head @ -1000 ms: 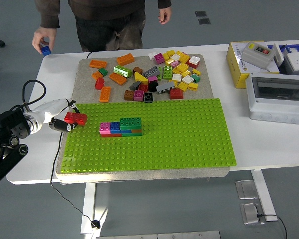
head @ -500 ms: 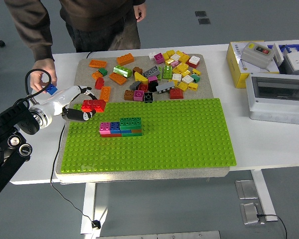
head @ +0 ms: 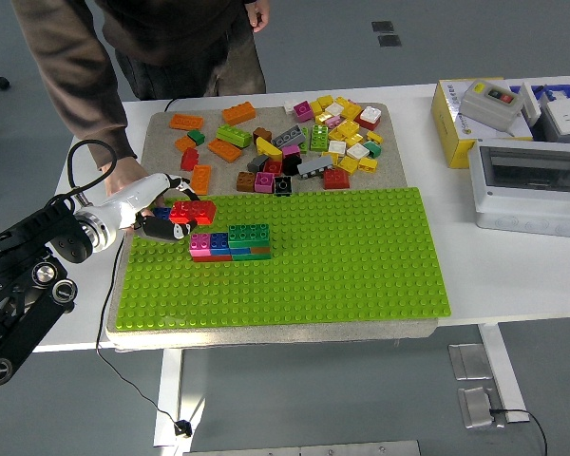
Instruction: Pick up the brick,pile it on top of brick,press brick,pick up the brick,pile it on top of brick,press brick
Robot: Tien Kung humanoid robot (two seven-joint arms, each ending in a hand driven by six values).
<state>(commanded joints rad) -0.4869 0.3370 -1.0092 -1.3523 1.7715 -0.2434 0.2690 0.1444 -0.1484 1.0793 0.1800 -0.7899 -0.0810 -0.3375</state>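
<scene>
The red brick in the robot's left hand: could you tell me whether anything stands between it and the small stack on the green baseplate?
Nothing visible does. The red brick hangs just left of and above the stack, with a blue brick and the person's hand close by on its left.

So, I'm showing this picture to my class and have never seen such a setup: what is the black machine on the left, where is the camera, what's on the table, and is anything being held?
The camera sits high on the robot, looking forward and down over a white table. The black machine is the robot's left arm; its left hand grips a red brick, held just above the left end of a small brick stack. That stack stands on a green baseplate. Behind it lies a pile of loose bricks in many colours. Grey and yellow boxes sit at the right. A person stands at the far side, one hand reaching down close behind the robot's hand. The right arm is out of view.
</scene>
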